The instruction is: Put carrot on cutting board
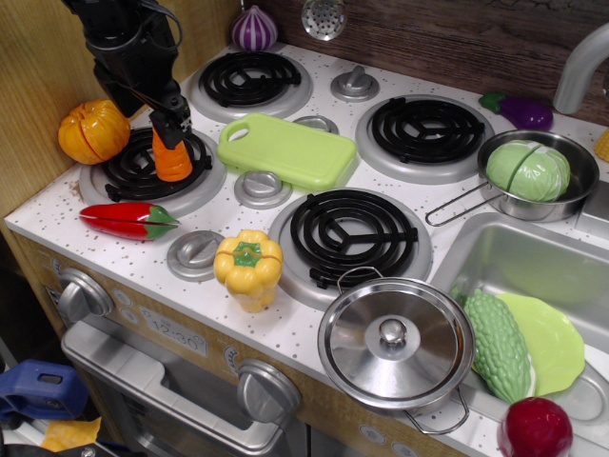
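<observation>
My view of the speckled white bench (285,328) and its load.
On it I saw the cutting board (285,149) between the burners, a red chili (127,220), a yellow pepper (247,268), a steel lid (395,343) near the sink, and an orange pumpkin (92,131) at the left wall.

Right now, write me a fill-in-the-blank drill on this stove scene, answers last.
1. The gripper is open at the top of the ____.
2. The cutting board has ____ lying on it.
3. The red chili lies left of the yellow ____.
4. The steel pan holds a green ____.
Missing words: carrot; nothing; pepper; cabbage
</observation>
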Controlling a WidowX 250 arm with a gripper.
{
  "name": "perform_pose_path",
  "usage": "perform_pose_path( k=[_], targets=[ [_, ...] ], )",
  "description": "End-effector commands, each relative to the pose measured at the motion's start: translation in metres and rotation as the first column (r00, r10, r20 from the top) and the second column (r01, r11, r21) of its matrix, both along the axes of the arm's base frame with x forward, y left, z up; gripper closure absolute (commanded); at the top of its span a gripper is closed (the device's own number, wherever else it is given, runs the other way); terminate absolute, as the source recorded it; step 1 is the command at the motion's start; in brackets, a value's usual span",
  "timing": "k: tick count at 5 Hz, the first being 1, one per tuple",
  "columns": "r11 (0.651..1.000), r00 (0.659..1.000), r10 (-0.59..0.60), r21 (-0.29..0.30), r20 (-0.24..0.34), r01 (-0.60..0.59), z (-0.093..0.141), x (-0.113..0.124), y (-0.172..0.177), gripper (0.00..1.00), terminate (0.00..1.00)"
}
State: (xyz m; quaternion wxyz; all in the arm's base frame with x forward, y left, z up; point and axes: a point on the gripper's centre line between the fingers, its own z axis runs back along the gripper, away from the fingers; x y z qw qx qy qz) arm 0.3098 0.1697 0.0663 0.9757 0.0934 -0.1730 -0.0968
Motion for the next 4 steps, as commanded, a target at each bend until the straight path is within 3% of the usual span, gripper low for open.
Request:
perform_pose_path(
  k=[1,2,3,4],
  targets=[
    [0.998,0.999,0.036,-0.049,0.019,-0.035,0.0,0.0,0.007,0.0,0.0],
    [0.994,0.999,0.042,-0.097,0.002,-0.041,-0.013,-0.002,0.003,0.0,0.0],
    [0.991,0.999,0.04,-0.124,-0.012,-0.041,-0.022,-0.003,0.004,1.0,0.0],
    [0.994,1.0,0.027,-0.108,-0.011,-0.028,-0.015,0.002,0.004,1.0,0.0]
  ],
)
